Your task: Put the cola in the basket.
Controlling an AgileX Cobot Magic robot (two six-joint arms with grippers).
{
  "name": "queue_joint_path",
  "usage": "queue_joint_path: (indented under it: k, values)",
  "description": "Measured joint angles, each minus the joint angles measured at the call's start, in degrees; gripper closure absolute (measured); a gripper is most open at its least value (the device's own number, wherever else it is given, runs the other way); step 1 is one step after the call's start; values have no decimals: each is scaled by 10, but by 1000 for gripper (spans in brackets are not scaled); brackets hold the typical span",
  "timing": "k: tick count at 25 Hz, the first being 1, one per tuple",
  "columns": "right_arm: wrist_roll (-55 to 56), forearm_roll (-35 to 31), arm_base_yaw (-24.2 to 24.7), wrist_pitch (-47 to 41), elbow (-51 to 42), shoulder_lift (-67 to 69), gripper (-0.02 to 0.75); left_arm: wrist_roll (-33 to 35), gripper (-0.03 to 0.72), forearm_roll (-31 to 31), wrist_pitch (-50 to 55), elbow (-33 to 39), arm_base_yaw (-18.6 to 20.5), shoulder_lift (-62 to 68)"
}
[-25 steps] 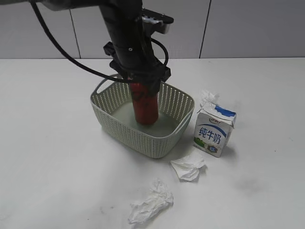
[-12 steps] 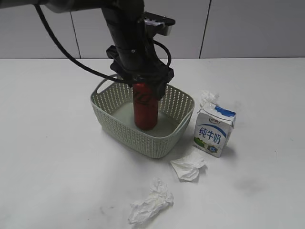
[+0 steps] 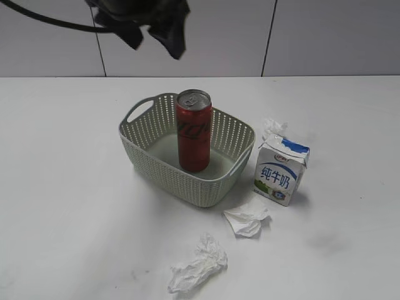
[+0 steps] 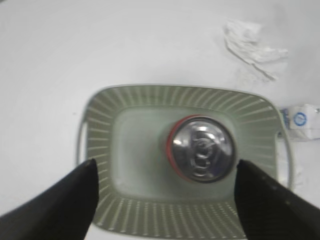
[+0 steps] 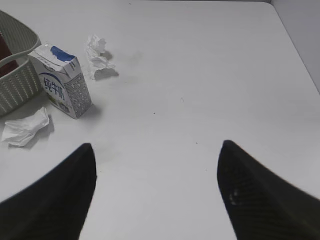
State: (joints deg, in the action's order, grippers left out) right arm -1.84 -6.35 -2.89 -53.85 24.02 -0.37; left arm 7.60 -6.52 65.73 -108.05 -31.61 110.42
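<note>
Hiding basket (image 3: 164, 169) floor: upright cola (image 3: 194, 130)

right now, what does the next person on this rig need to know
Left tool: open, empty, high above the basket, fingers wide apart.
Right tool: open, empty, over bare table right of the milk carton.
Cola: standing upright inside the basket, silver top up, free of either tool.
Done: the can is in the basket and let go.
Left: nothing on the can; probably just park the arms. The carton and crumpled tissues lie outside the basket.
</note>
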Motion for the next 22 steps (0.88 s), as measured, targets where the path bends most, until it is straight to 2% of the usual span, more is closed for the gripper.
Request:
queue_joint_path:
  k: [10,13,17,22]
  values:
    - [0,0,0,0,0,0,166,0,90,10,40,0,231,-18]
    - [0,0,0,0,0,0,166,-3,99,10,40,0,284,-18]
    - [0,0,0,0,0,0,166,-4,107,10,40,33,332,-33]
    - [0,0,0,0,0,0,166,-4,107,13,40,129,346,-97]
